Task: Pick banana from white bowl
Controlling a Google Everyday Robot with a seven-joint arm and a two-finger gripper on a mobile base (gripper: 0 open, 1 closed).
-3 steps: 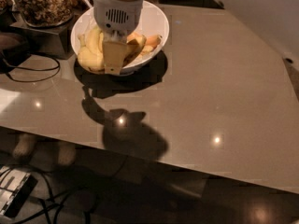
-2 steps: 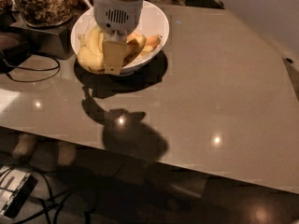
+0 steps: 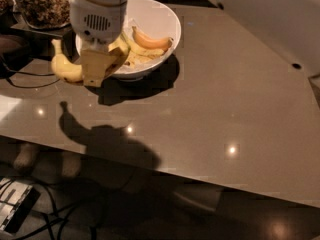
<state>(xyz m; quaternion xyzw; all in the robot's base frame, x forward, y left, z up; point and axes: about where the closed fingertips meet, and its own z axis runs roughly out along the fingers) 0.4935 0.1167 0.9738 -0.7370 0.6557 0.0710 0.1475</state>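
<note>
Left rim of white bowl [image 3: 169, 20] hidden behind gripper [image 3: 98, 70], which is clamped on banana [image 3: 64, 67] sticking out at 9 o'clock. Slimmer orange-tinged fruit [image 3: 150, 42] in the bowl; nut jar [image 3: 42, 4] at 11 o'clock, cropped.

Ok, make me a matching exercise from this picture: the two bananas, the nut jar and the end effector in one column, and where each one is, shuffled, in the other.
Things
1. pale banana
2. orange-tinged banana
3. jar of nuts
4. end effector

Places
A. lying inside the white bowl
B. top left corner of the view
C. gripped, sticking out to the left of the bowl
D. at the bowl's left rim, closed on a fruit

Pairs: 1-C, 2-A, 3-B, 4-D
</note>
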